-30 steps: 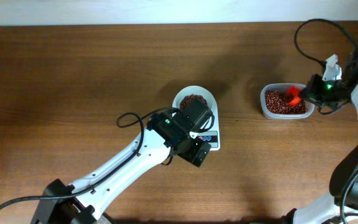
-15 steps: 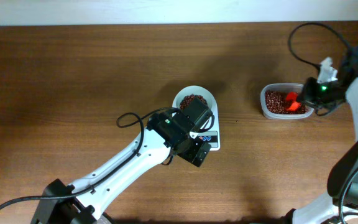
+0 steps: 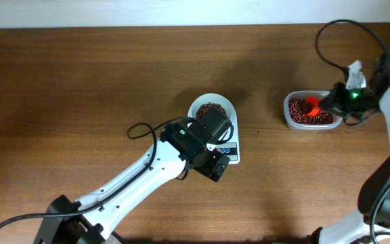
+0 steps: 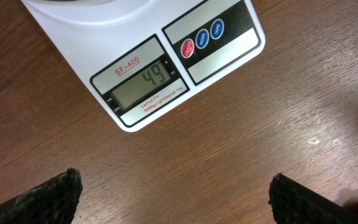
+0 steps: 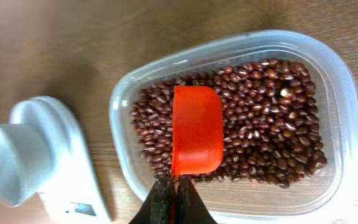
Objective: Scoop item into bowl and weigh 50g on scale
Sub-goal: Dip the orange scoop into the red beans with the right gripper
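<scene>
The white bowl (image 3: 212, 107) holds some beans and sits on the white scale (image 4: 148, 68), whose display reads 49. My left gripper (image 4: 176, 199) is open and empty over bare table just in front of the scale. More reddish-brown beans (image 5: 260, 124) fill a clear plastic tub (image 3: 310, 112) at the right. My right gripper (image 5: 174, 193) is shut on the handle of an orange scoop (image 5: 196, 134). The scoop is over the beans in the tub, its smooth orange surface facing the camera. It also shows in the overhead view (image 3: 312, 104).
My left arm (image 3: 147, 169) crosses the table from the lower left and hides most of the scale from above. A blurred white object (image 5: 36, 155) lies just left of the tub in the right wrist view. A black cable (image 3: 330, 41) loops above the right arm.
My right gripper has shifted the orange scoop a little to the left within the tub. The left arm, bowl and scale have not moved.
</scene>
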{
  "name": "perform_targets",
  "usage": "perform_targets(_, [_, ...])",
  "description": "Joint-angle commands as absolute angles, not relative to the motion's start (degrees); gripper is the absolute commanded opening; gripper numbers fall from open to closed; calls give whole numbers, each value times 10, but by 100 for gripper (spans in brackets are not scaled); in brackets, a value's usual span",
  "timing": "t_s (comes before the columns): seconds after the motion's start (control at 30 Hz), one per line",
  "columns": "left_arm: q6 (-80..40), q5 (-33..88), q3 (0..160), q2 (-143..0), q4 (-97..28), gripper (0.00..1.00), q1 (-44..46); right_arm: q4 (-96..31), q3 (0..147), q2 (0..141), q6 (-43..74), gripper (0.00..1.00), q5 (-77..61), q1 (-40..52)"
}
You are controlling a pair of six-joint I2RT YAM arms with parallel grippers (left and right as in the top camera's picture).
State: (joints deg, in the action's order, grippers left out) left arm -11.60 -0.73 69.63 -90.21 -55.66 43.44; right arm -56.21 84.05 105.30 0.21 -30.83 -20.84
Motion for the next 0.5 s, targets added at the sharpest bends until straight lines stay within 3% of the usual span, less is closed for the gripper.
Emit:
perform_targets(0.0, [-110,-13,693,-894,-556,99,436,-562,835,1058,-7,4,-406,-232])
perform_targets(0.47, [-110,-13,693,-894,-556,99,436,-574,835,1058,-8,4,-399,-269])
